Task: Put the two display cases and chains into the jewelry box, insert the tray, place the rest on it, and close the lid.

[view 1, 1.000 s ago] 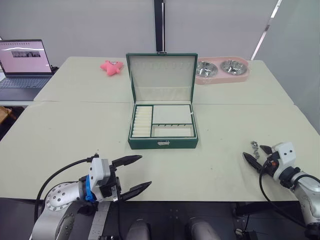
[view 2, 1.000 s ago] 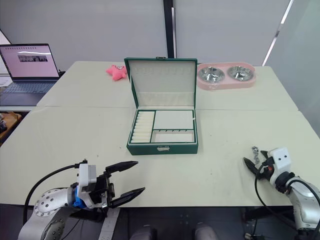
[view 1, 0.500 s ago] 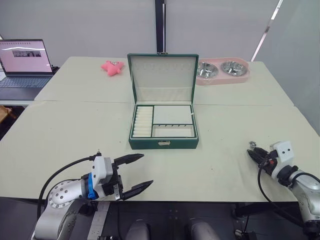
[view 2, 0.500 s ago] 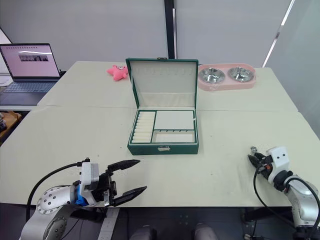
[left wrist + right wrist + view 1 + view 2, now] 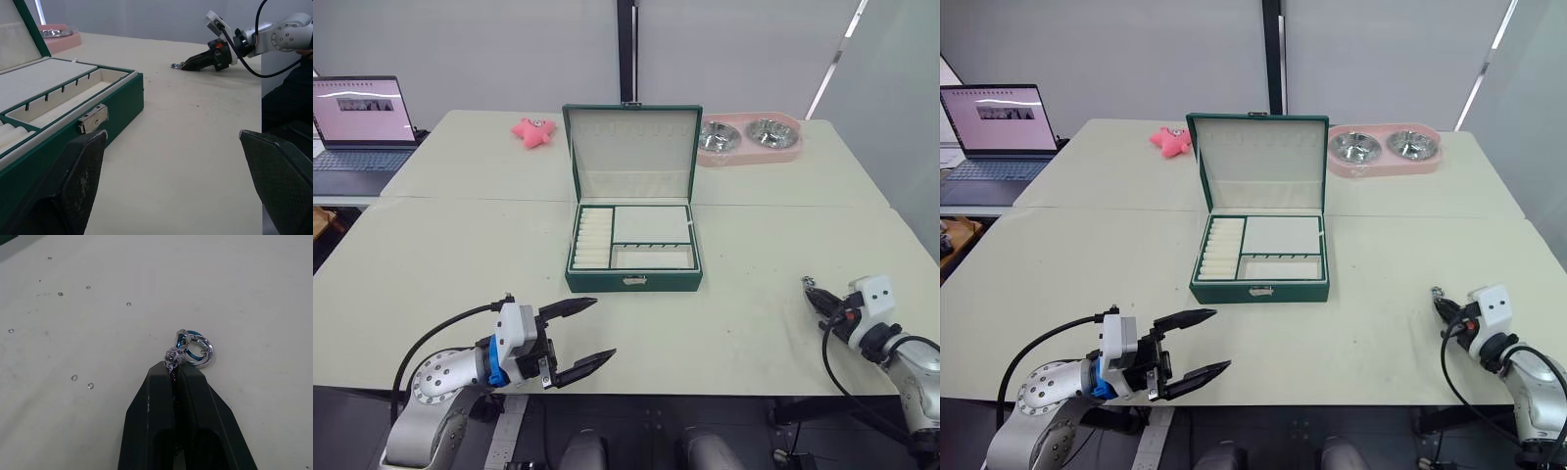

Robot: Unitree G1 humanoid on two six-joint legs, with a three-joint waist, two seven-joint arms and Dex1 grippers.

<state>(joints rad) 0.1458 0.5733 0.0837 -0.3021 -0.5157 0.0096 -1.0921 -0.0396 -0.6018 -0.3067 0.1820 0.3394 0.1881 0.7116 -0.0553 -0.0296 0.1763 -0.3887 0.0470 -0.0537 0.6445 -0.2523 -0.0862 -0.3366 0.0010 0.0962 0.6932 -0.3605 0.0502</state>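
Item: short silver metal link chain, ending in a shiny ring. Location: pinched at the tips of the right gripper, whose two black fingers are closed together on its links; the ring end protrudes just beyond the fingertips and appears to rest on or just above the pale cream table. Too little of the chain shows to give its long axis; what shows lies in line with the fingers.

Item: large rectangular dark green jewelry box with small silver front clasp. Location: ahead of the right gripper and well off to its left, well apart from it. The dark green lid with cream lining stands upright behind it.

Item: flat green-rimmed tray with cream lining and ring-roll slots. Location: seated in the box, its compartments facing up.

Item: left gripper. State: fingers spread wide, holding nothing. Location: low at the near table edge, the box front ahead of it and slightly to its right, near.

Judgement: the right arm carries the chain, so the coming move turns on travel forward and leftward to the tray. The left arm is nearer the box and so better placed for the lid.

Other: pink double bowl holder, pink star-shaped toy, open laptop, all beyond the box.
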